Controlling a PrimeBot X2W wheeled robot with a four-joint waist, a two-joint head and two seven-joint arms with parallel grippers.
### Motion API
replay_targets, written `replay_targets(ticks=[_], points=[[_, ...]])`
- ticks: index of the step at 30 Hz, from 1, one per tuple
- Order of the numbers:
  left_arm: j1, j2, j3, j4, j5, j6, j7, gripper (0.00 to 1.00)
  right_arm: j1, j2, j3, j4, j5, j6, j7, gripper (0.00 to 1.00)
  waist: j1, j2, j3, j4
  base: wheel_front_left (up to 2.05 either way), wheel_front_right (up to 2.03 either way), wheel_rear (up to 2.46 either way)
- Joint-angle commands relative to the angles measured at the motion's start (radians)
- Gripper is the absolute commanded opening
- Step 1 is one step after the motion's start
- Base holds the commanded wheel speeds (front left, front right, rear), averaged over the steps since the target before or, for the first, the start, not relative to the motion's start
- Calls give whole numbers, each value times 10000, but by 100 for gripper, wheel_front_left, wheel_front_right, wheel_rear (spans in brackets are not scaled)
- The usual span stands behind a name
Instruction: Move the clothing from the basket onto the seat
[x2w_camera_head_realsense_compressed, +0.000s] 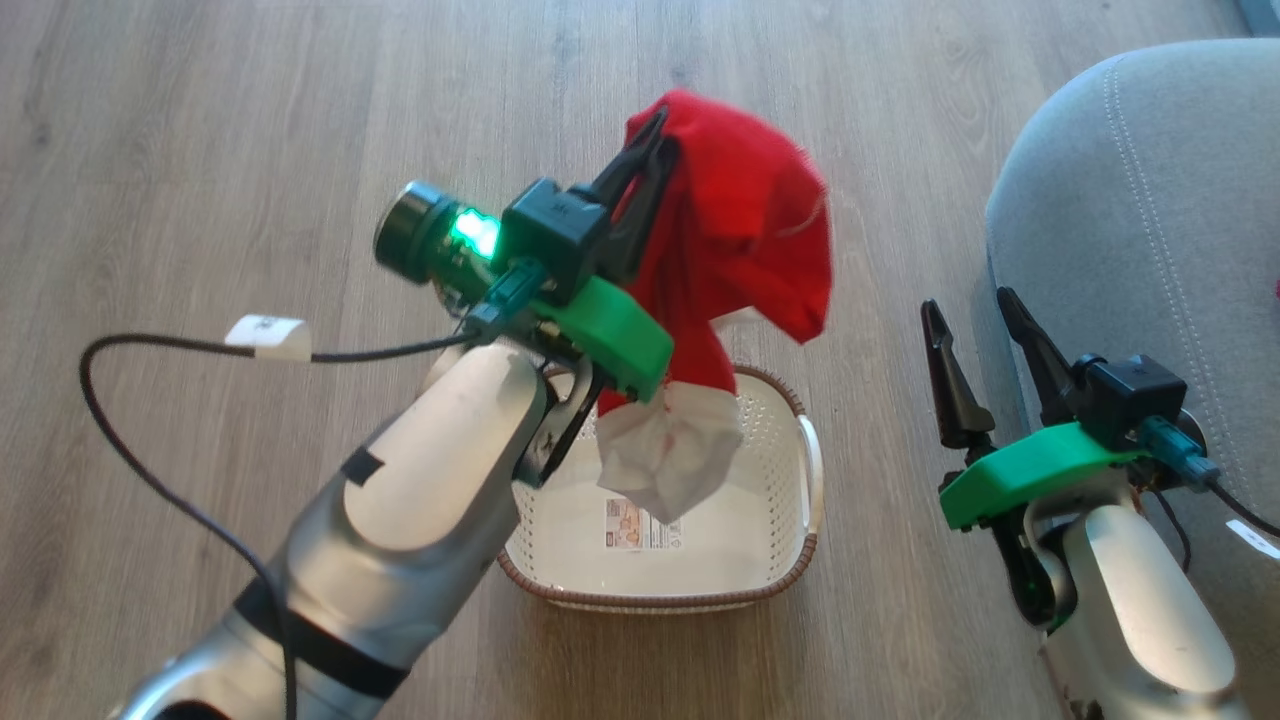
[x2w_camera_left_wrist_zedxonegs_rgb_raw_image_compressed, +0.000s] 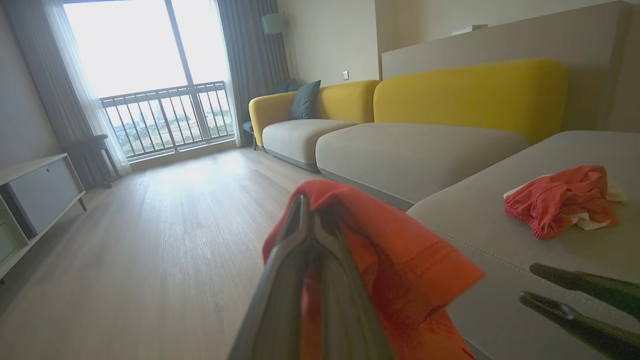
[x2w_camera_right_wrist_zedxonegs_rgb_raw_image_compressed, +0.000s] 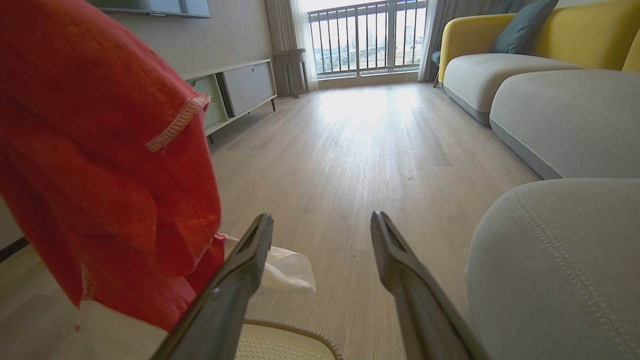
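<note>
I look out over a pale wood-plank floor (x2w_camera_left_wrist_zedxonegs_rgb_raw_image_compressed: 165, 240) that runs to a tall window (x2w_camera_left_wrist_zedxonegs_rgb_raw_image_compressed: 125, 50) with a balcony railing (x2w_camera_left_wrist_zedxonegs_rgb_raw_image_compressed: 165, 115) — daylight pours in and glares off the boards. Grey curtains (x2w_camera_left_wrist_zedxonegs_rgb_raw_image_compressed: 250, 55) frame it. A yellow-backed sofa (x2w_camera_left_wrist_zedxonegs_rgb_raw_image_compressed: 320, 105) lines one wall, and a low white cabinet (x2w_camera_left_wrist_zedxonegs_rgb_raw_image_compressed: 35, 190) lines the other.

Can't read printed label sticker (x2w_camera_head_realsense_compressed: 643, 524) inside cream-white perforated plastic basket (x2w_camera_head_realsense_compressed: 795, 490): too small. Can't see basket's left wall behind pale left forearm (x2w_camera_head_realsense_compressed: 430, 490). Can't see whole grey fabric sofa seat (x2w_camera_head_realsense_compressed: 1130, 200), cut by right edge. Can't make out shape of bright red soft garment (x2w_camera_head_realsense_compressed: 740, 220): bunched, blurred.
</note>
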Motion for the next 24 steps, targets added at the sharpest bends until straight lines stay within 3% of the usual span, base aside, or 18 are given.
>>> replay_targets(ticks=[1,15,24], points=[[-864,219,361,-675,166,42,-37,0,-47,16,140,-272,41,-2,-67,100,1,-1,6,-9,0,0,0],[-1840,222,185,-1737,358,60,503,0,-173,153,370,-300,6,-2,-67,100,1,-1,196,-100,0,0,0],[-1875,176,30,-1757,315,57,480,0,-656,-23,2034,-934,405,-2,-67,100,1,-1,339,-94,0,0,0]])
